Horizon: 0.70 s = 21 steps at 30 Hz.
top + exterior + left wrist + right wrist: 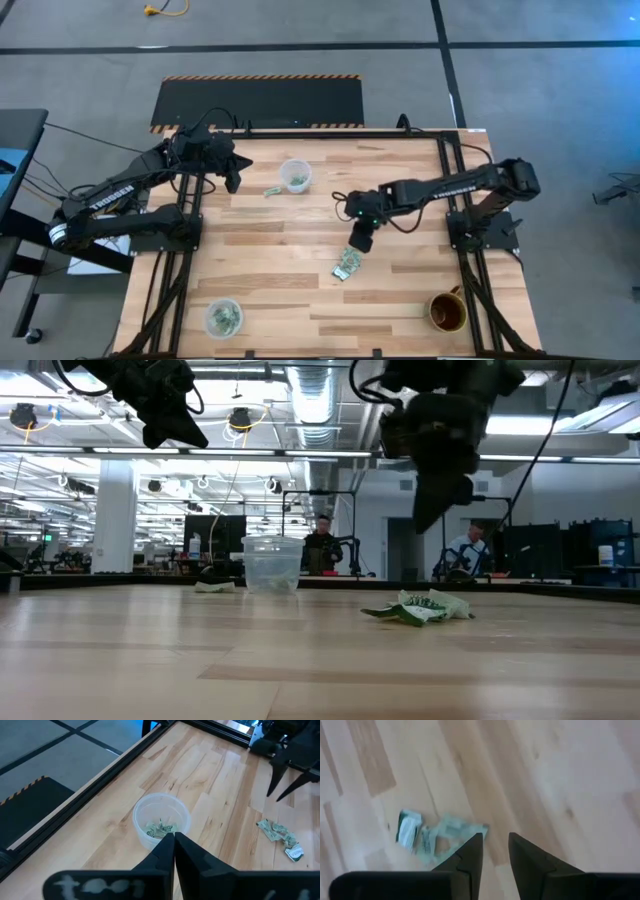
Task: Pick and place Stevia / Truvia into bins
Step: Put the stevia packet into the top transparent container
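A small pile of pale green and white packets [347, 265] lies flat on the table's middle; it also shows in the right wrist view [440, 836] and the low view [420, 608]. My right gripper [360, 240] hovers just above it on its far side, open and empty [495, 845]. One clear cup [296, 175] stands at the far middle with packets inside [161, 829]; a loose packet [272, 190] lies beside it. A second clear cup [224, 318] with packets stands near the front left. My left gripper [232, 178] is up in the air left of the far cup, shut and empty [173, 840].
A brown mug [447, 312] stands at the front right. Black frame rails [445, 180] run along the table's left, right and far edges. Bare wood lies between the pile and the front cup. People show in the room beyond the table [322, 545].
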Available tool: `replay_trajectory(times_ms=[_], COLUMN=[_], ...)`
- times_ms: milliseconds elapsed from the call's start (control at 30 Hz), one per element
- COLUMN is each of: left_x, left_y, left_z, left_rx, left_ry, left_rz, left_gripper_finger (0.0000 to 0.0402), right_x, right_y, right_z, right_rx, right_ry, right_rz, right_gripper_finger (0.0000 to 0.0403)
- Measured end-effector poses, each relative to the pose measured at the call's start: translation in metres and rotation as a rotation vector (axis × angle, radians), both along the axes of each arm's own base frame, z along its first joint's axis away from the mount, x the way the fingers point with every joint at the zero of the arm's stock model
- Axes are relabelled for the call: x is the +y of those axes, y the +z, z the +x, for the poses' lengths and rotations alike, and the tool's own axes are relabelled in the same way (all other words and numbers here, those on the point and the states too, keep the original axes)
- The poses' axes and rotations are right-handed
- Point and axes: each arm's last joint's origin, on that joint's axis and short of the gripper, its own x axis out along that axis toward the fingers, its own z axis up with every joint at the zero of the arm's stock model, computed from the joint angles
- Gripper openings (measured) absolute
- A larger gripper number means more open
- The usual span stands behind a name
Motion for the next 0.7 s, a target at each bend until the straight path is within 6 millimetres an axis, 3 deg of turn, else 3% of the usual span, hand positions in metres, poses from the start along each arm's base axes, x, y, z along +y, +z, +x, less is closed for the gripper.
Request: replay_trajectory(times_ms=[333, 533, 700], left_x=[0.000, 0.000, 0.000], left_y=[0.000, 0.000, 0.000], left_z=[0.000, 0.000, 0.000], left_rx=[0.000, 0.000, 0.003], left_ry=[0.000, 0.000, 0.000], left_rz=[0.000, 0.000, -0.002], left_gripper_finger=[0.0000, 0.0000, 0.0000], right_x=[0.020, 0.031, 0.033], right_y=[-0.030, -0.047, -0.068], right_z=[-0.018, -0.011, -0.008], right_rx=[0.100, 0.041, 0.110], right_ry=[-0.019, -0.006, -0.001], right_rz=[0.110, 0.127, 0.132], right_gripper_finger=[0.0149, 0.0193, 0.0213])
